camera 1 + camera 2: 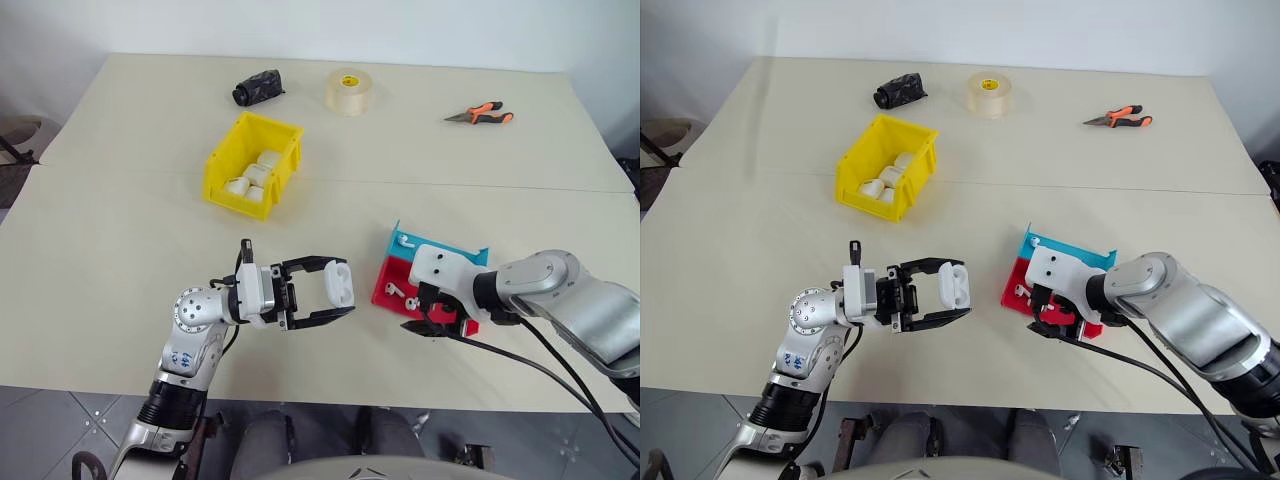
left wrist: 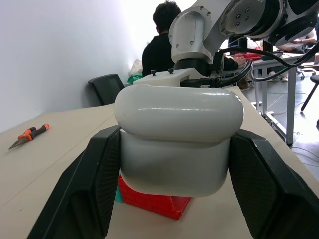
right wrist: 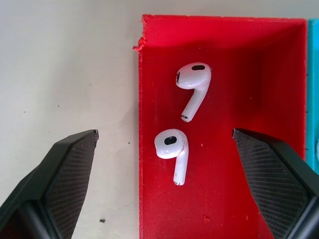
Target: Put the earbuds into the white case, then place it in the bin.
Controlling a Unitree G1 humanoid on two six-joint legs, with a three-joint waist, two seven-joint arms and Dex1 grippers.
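Your left gripper (image 1: 335, 297) clamps the white case (image 1: 338, 283), left of the red tray (image 3: 219, 74). Your right gripper (image 3: 164, 144) hangs spread above two earbuds (image 3: 174, 152) inside that tray; yellow bin (image 1: 222, 178) sits beyond.

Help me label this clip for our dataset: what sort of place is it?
Probably a shared lab or workshop: a big beige table with pliers and a tape roll, plus a person seated at other desks behind.
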